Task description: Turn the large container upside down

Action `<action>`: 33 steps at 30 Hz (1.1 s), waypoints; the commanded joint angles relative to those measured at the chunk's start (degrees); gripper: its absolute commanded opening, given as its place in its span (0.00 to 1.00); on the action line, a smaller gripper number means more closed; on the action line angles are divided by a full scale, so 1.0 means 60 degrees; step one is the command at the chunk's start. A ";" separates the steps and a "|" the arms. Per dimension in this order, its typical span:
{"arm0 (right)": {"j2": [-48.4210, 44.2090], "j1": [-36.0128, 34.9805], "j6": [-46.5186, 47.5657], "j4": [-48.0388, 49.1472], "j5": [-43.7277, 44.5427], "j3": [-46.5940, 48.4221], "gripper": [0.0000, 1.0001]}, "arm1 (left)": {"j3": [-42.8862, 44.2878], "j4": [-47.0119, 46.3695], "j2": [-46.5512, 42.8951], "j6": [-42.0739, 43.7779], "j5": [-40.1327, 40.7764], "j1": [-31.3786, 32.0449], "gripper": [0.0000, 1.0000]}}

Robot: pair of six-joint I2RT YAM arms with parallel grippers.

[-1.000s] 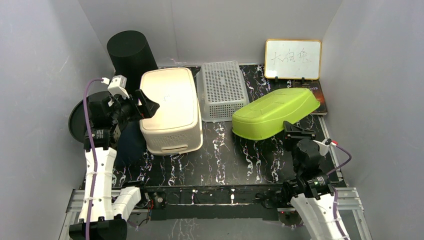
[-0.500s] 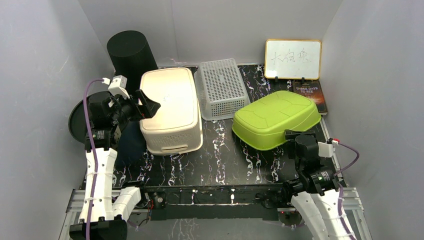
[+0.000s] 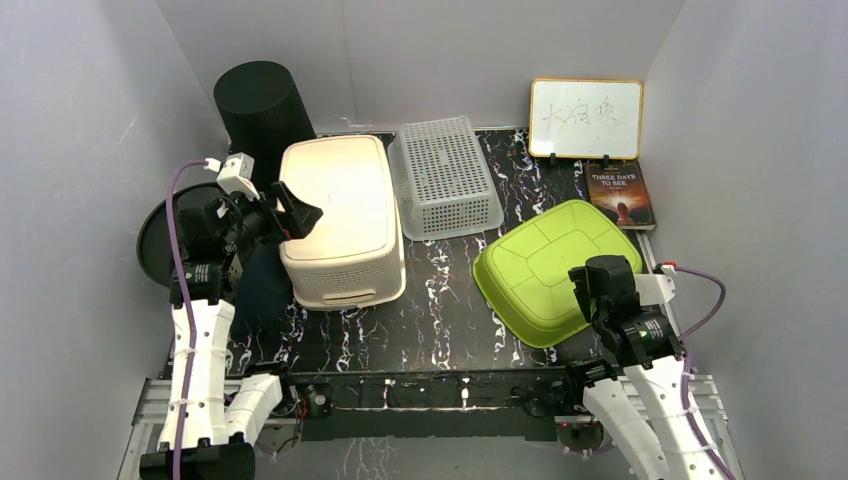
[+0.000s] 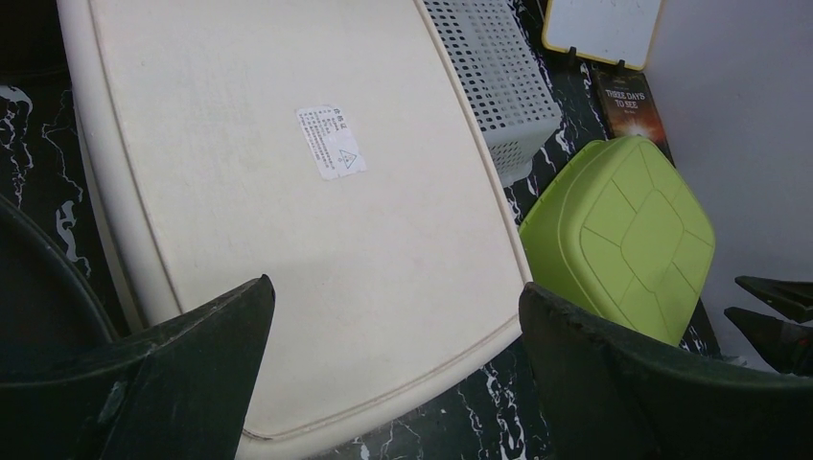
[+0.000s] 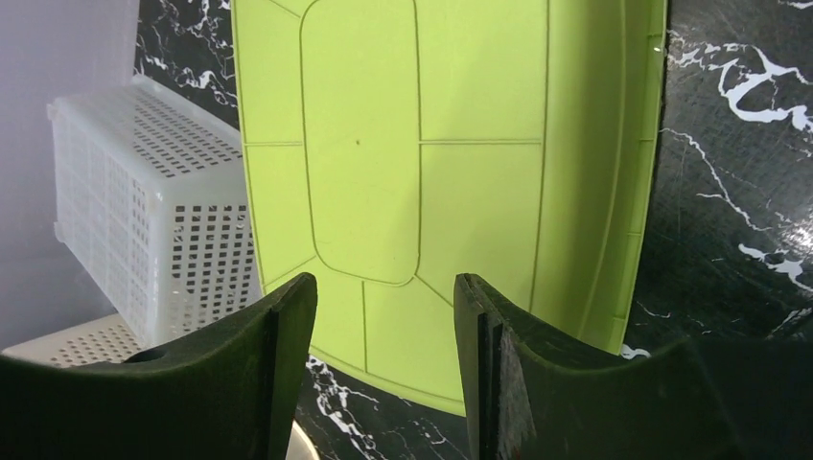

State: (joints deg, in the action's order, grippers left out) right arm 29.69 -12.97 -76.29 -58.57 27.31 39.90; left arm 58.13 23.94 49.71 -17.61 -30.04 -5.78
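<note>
The large lime-green container [image 3: 545, 270] lies bottom-up on the black marbled table [image 3: 440, 310], right of centre; its ribbed underside faces up [image 5: 422, 144] and it also shows in the left wrist view [image 4: 623, 235]. My right gripper [image 3: 597, 278] hovers over its near right edge, open, with nothing between the fingers [image 5: 383, 287]. My left gripper [image 3: 298, 212] stands wide open at the left side of a cream bin [image 3: 340, 215], its fingers apart above the middle of the bin's left edge. The cream bin [image 4: 288, 192] also rests bottom-up, a label on top.
A white perforated basket [image 3: 445, 180] sits upside down between the cream bin and the green container. A black cylinder [image 3: 262, 105] stands back left, a black disc [image 3: 155, 240] at the left edge. A whiteboard [image 3: 585, 118] and a book [image 3: 620, 195] are back right.
The green container went from tilted on its edge to flat, bottom-up, and nearer the front. My right gripper opened, let it go and drew back. The left arm stayed put.
</note>
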 commanded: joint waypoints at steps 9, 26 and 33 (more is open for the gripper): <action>0.2683 0.0013 0.4626 0.3587 -0.0122 0.1733 0.67 | 0.0125 0.0527 0.0276 0.0072 0.0019 0.0021 0.98; 0.9834 -0.3172 1.0903 0.5930 0.0032 0.6687 0.98 | 0.1340 0.1415 0.1398 -0.0066 0.1139 0.0051 0.98; 1.0542 -0.3826 1.0842 0.5969 0.0325 0.7216 0.98 | 0.1362 0.1551 0.1459 -0.0025 0.1302 0.0072 0.98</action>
State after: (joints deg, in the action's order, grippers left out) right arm 94.17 -35.99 -14.00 -25.26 25.87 80.38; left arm 65.45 28.62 57.93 -17.78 -24.08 -5.28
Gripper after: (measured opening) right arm 0.980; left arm 0.983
